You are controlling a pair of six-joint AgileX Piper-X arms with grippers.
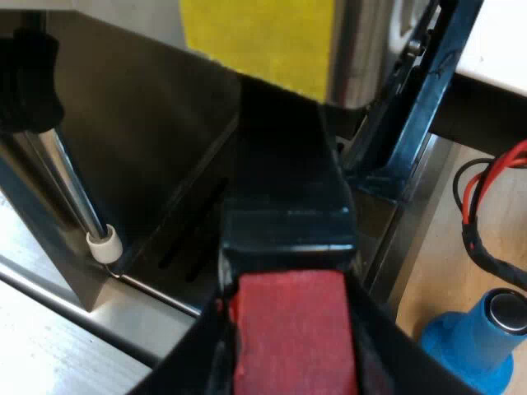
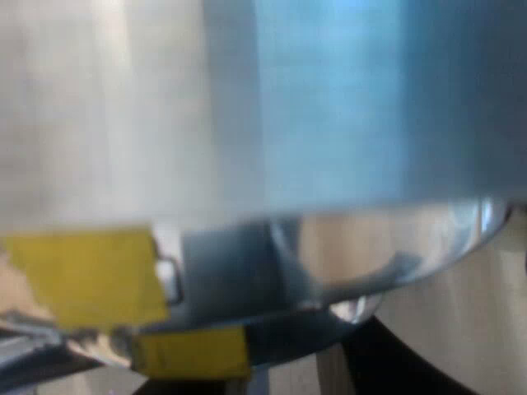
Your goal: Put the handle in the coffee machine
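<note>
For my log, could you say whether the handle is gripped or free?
Gripped: the left gripper clamps the handle by its red end, at the espresso machine.

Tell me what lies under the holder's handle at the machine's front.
Under the handle lies the drip tray, dark slots showing beside it. The tray straight beneath is covered by the handle and the left gripper holding it.
</note>
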